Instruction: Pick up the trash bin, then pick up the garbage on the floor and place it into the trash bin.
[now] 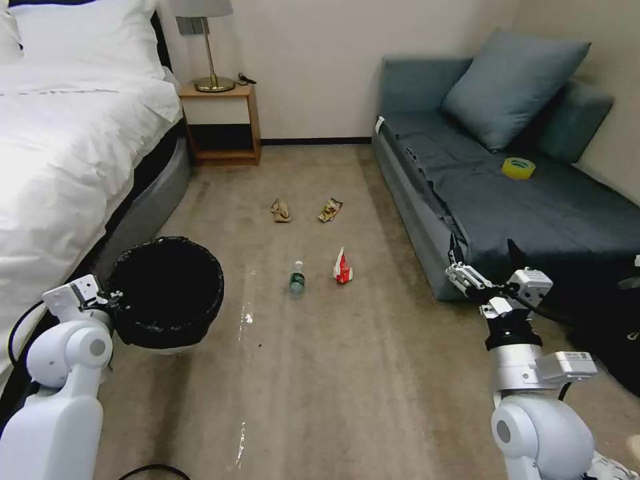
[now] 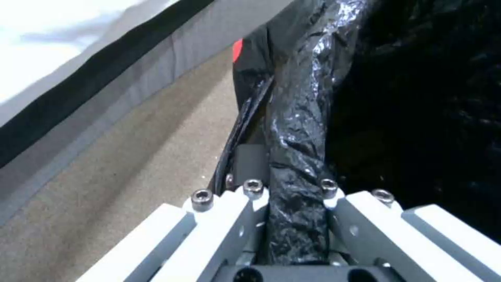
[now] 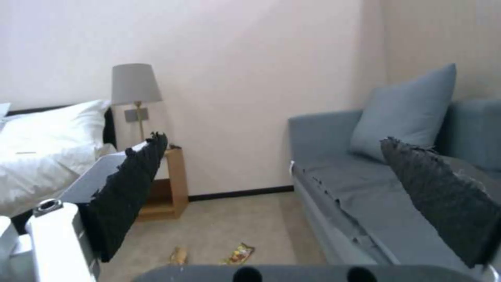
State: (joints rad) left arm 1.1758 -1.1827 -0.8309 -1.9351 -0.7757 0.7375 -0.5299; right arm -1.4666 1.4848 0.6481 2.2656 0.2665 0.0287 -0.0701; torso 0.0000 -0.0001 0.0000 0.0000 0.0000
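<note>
Bedroom floor between a white-sheeted bed on the robot's left and a grey-blue sofa on its right. The left gripper is closed on the rim of the trash bin, the crinkly black liner pinched between its two white fingers; the bin sits at the carpet's left side, just beside the bed's grey base, with its white body visible under the liner. The right gripper hangs above the carpet near the sofa's front corner, its two black-padded fingers spread wide apart and holding nothing. The garbage lies in the middle of the carpet, well apart from both grippers, as four pieces in a loose square: a small clear bottle with green label and white cap, lying on its side; a red-white wrapper just beside it toward the sofa; farther toward the back wall, a crumpled brown paper and a brown-gold snack wrapper. A yellow tape roll rests on the sofa seat near a large cushion. A wooden nightstand bearing a lamp stands against the back wall beside the bed's head.
</note>
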